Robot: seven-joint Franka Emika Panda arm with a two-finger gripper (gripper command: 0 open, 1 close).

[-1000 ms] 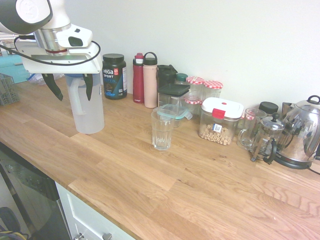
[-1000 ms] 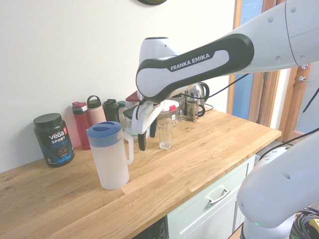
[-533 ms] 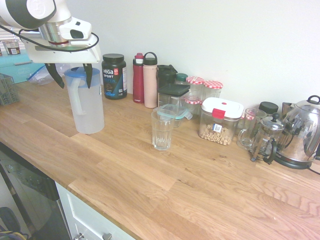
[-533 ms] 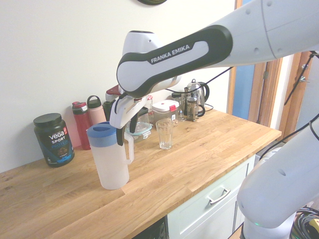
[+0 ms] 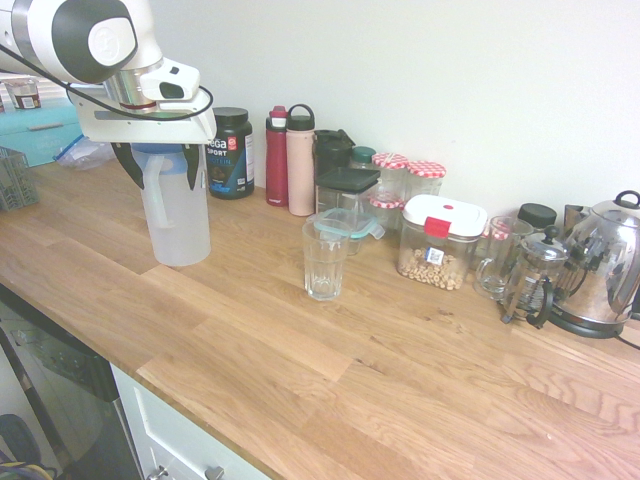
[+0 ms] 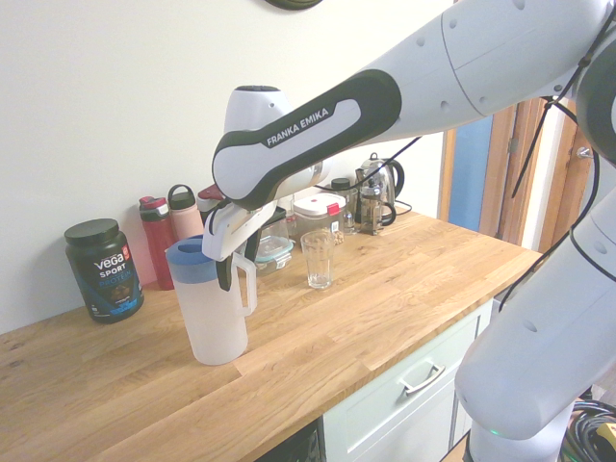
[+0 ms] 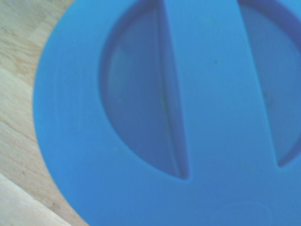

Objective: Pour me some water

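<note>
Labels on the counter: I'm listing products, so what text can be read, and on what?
"vega SPORT" on the black tub by the wall; its smaller print is too small to read.
"FRANKA EMIKA" on the robot arm.
Small label on the red-latched snack container: too small to read.

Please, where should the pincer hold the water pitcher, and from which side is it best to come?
Probably the handle, from above: it stands off the upright pitcher toward the counter's front edge, leaving a gap for one finger. The open pincer hangs over the blue lid.
</note>
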